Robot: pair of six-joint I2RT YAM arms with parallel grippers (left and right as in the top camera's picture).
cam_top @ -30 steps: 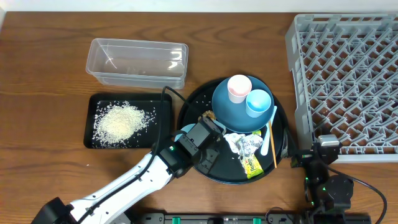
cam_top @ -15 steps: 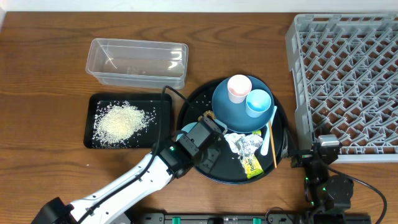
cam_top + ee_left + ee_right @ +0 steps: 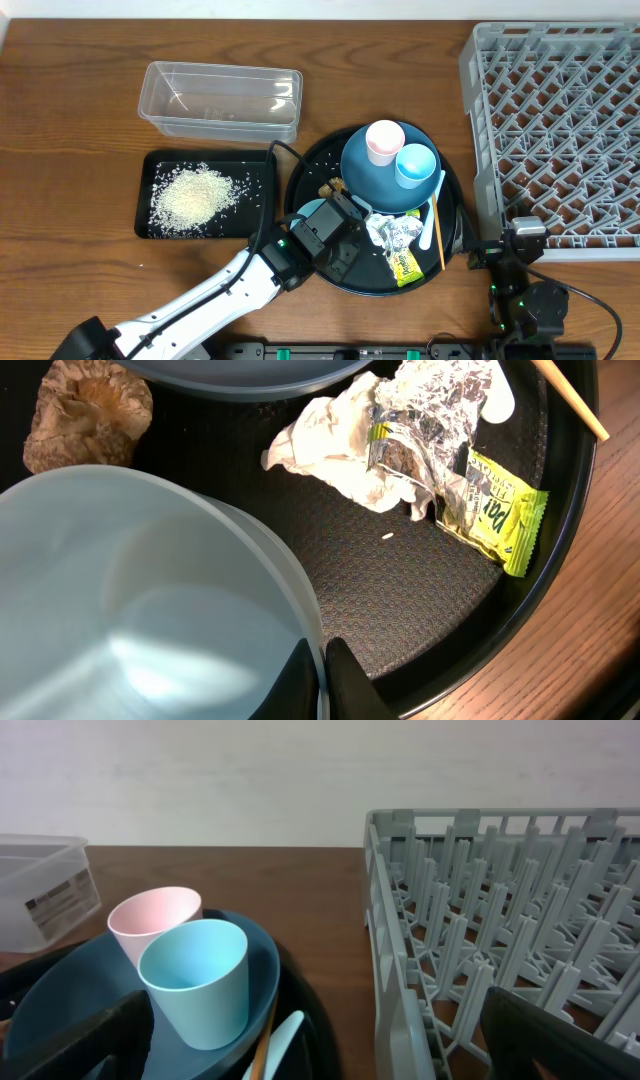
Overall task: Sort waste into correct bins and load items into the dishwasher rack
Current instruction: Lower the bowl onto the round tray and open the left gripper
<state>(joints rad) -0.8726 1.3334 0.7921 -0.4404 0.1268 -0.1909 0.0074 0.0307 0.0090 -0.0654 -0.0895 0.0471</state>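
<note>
Wood-grain table (image 3: 70,130); clear glossy plastic tub (image 3: 222,128); matt grey plastic rack (image 3: 482,150); crinkled foil wrapper (image 3: 435,405); finely textured round tray (image 3: 400,600).

A rack (image 3: 555,130) fills the table's (image 3: 80,120) back right corner. A tub (image 3: 222,100) stands toward the back left, with a flat tray (image 3: 258,222) just in front of it holding rice (image 3: 195,195). Between flat tray and rack sits a round tray (image 3: 452,200). On its back half lies a plate (image 3: 365,180) carrying a cup (image 3: 385,140) and, just right of that, a second cup (image 3: 415,165). A food lump (image 3: 335,186) lies at the plate's left edge. In front of the plate lie wrappers (image 3: 392,232), with a packet (image 3: 405,265) before them and a spoon (image 3: 432,215) and chopstick (image 3: 438,240) to their right. A bowl (image 3: 130,610) is at the round tray's left front edge.
</note>
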